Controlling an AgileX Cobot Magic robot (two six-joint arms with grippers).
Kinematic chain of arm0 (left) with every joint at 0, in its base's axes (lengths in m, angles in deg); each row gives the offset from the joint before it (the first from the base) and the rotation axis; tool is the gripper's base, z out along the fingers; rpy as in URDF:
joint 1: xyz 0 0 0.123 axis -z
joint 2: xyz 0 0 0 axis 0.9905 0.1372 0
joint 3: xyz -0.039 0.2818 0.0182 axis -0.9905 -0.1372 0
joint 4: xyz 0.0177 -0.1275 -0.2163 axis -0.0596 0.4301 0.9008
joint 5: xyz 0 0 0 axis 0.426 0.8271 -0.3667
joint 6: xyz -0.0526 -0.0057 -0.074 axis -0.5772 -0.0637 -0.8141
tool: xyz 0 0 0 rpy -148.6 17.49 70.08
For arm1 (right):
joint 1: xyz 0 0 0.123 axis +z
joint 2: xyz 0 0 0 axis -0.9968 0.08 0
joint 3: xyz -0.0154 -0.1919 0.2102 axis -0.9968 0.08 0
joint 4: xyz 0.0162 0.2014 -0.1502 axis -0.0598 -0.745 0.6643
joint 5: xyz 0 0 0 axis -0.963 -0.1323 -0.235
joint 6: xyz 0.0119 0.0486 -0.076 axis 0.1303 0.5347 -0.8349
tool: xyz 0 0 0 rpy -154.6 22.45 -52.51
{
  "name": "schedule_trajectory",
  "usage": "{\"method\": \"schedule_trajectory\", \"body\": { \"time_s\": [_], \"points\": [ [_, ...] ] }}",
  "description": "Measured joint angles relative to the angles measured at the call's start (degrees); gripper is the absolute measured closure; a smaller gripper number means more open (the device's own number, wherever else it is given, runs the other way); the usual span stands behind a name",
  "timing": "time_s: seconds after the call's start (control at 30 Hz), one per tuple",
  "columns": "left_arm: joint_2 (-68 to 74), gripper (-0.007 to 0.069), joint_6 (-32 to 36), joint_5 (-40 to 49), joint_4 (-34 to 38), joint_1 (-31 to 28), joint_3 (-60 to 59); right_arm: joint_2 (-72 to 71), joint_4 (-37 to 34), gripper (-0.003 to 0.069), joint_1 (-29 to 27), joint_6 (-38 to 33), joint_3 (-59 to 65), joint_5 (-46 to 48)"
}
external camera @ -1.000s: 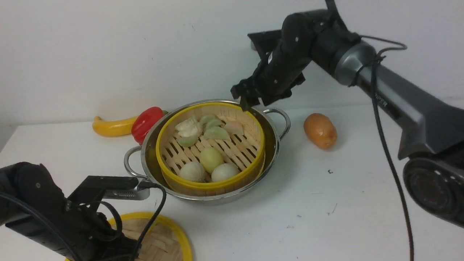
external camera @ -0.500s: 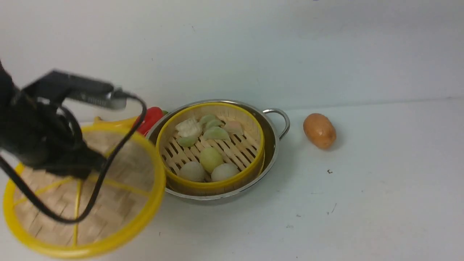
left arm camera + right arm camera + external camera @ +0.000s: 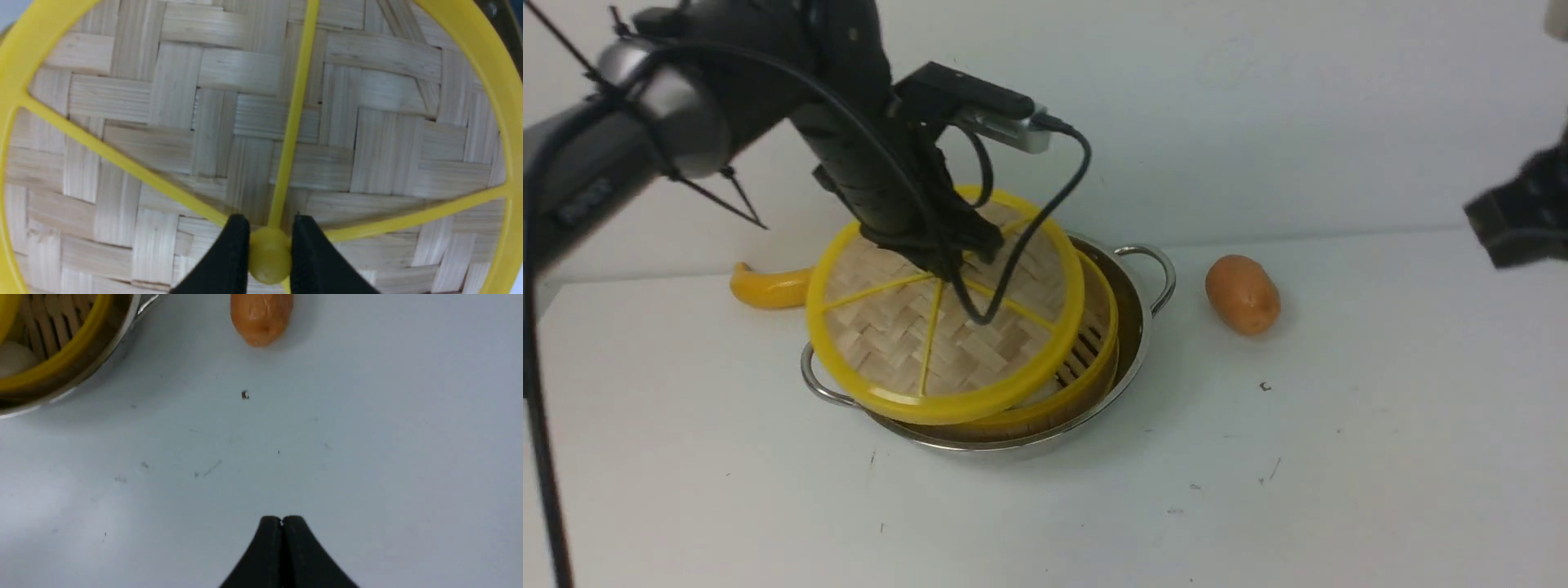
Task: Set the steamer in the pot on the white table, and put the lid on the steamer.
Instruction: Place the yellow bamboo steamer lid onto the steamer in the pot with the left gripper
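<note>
The steamer point(image 3: 1099, 327) sits inside the pot point(image 3: 1156, 260) on the white table point(image 3: 1339, 457). My left gripper point(image 3: 960, 260) is shut on the small yellow knob point(image 3: 269, 257) of the lid point(image 3: 943, 327). It holds the lid tilted over the steamer, offset to the left, so the steamer's right side shows uncovered. In the left wrist view the lid point(image 3: 245, 122) fills the frame, with the left gripper point(image 3: 269, 221) pinching the knob. My right gripper point(image 3: 281, 522) is shut and empty above bare table, right of the pot point(image 3: 102, 363) and steamer point(image 3: 69, 355).
An orange-brown potato point(image 3: 1243, 294) lies right of the pot and shows as the potato point(image 3: 261, 314) in the right wrist view. A yellow curved fruit point(image 3: 768, 287) lies behind the pot's left side. A white wall stands close behind the table.
The left arm lifted the lid from the table's front left and carried it over the steamer. The right arm left the steamer's far rim, pulled back right and shut.
</note>
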Motion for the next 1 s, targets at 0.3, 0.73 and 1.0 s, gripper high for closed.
{"method": "schedule_trajectory", "body": {
  "time_s": [0.3, 0.73, 1.0],
  "points": [
    [5.18, 0.051, 2.09, -4.65, 2.45, 0.27, 2.07, -18.45, 0.68, 0.0662, 0.0, 0.61, 10.35, 2.51],
    [7.09, 0.051, 2.53, -6.24, 3.07, 0.28, 2.32, -24.93, 0.68, 0.0659, 0.0, 2.55, 10.42, 2.84],
    [7.09, 0.051, 2.76, -9.48, 3.11, 0.52, 2.34, -24.93, 0.62, 0.0659, 0.0, 2.6, 10.47, 2.84]
  ]
}}
